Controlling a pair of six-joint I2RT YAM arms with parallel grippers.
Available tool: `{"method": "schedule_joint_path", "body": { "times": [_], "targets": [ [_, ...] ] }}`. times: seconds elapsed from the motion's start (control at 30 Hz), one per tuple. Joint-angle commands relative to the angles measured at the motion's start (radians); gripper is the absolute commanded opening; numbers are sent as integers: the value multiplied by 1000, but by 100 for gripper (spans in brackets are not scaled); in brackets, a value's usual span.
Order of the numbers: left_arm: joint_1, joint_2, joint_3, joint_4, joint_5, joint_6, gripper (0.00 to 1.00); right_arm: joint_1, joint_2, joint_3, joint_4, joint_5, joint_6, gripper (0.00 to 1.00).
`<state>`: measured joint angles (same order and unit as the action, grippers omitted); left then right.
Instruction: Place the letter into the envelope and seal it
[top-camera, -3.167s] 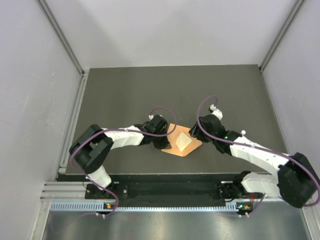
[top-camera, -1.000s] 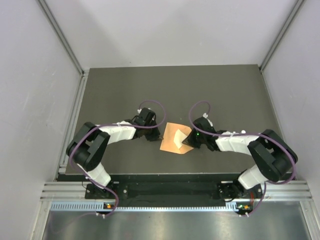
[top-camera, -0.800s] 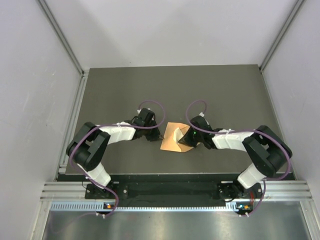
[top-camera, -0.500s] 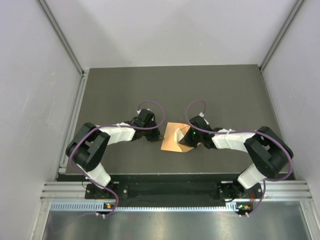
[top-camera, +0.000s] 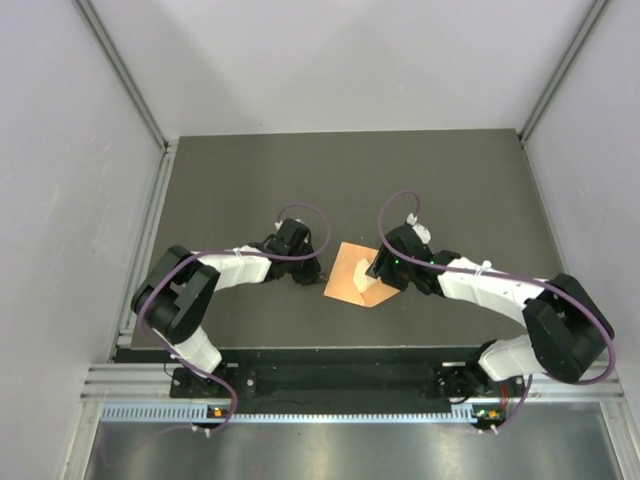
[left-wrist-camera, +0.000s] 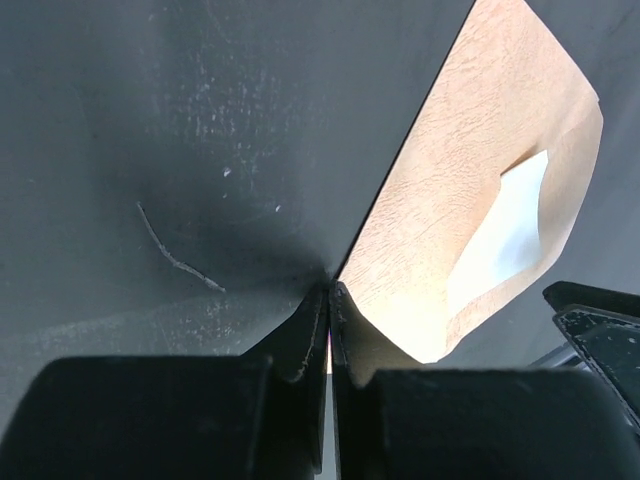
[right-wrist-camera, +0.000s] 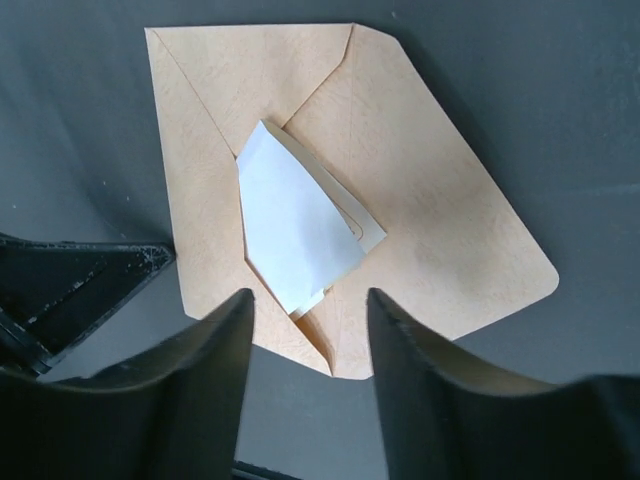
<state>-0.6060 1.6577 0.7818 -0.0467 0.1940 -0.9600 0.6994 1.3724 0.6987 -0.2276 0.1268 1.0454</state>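
Orange paper envelope (top-camera: 342, 284) is lying flat on the dark grey table (top-camera: 250, 180), set at an angle between the 2 grippers. The letter (top-camera: 362, 272) is sitting only partly inside it. In the right wrist view the sheet's left edge is lying under an orange panel. Most of the pale paper is showing on top, smooth, with 1 corner folded over at its right side. The envelope is lying unsealed.

Left gripper (top-camera: 316, 274) is sitting low at the envelope's left edge. In the left wrist view its 2 fingers (left-wrist-camera: 300, 330) are pressing together with no gap. Their tips are resting on the table right where the orange edge is meeting them. Whether any paper is caught between them cannot be told.

Right gripper (top-camera: 378, 270) is hovering over the envelope's right side. Its 2 fingertips (right-wrist-camera: 215, 370) are standing wide apart and gripping nothing. Seen from its own wrist camera, they are framing the near end of the letter from above. The left gripper's dark tip is showing at the left of that view, against the envelope's edge.
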Motion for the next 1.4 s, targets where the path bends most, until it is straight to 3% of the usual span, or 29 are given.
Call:
{"method": "schedule_joint_path", "body": {
  "times": [0.0, 0.2, 0.43, 0.57, 0.63, 0.9, 0.93, 0.97, 1.07, 1.17, 1.37],
  "targets": [
    [-6, -29, 25, -65, -31, 40, 9, 8, -12, 39, -44, 40, -29, 56],
    [-6, -30, 39, -62, -18, 41, 12, -6, 27, -41, 158, -49, 31, 57],
    [-8, -27, 48, -65, -2, 43, 13, -23, 111, -28, 220, -62, 13, 39],
    [-8, -39, 57, -81, -25, 55, 19, -23, 96, -42, 220, -39, 7, 7],
    [-8, -44, 79, -103, -44, 64, 20, -24, 87, -47, 220, -35, -14, 0],
    [-6, -32, 158, -147, -90, 124, 31, -34, 10, -56, 143, -19, -50, 0],
    [-8, -27, 174, -147, -85, 127, 32, -35, 5, -57, 134, -22, -48, 3],
    [-8, -21, 181, -139, -81, 135, 33, -37, 1, -57, 116, -35, -53, 19],
    [-8, 13, 212, -125, -56, 141, 33, -38, -19, -71, 106, -61, -45, 44],
    [-8, 62, 229, -88, -33, 142, 31, -40, -32, -108, 135, -58, -25, 52],
    [-8, 161, 283, -73, -28, 156, 25, -40, 68, -71, 212, -59, -59, 52]
  ]
}}
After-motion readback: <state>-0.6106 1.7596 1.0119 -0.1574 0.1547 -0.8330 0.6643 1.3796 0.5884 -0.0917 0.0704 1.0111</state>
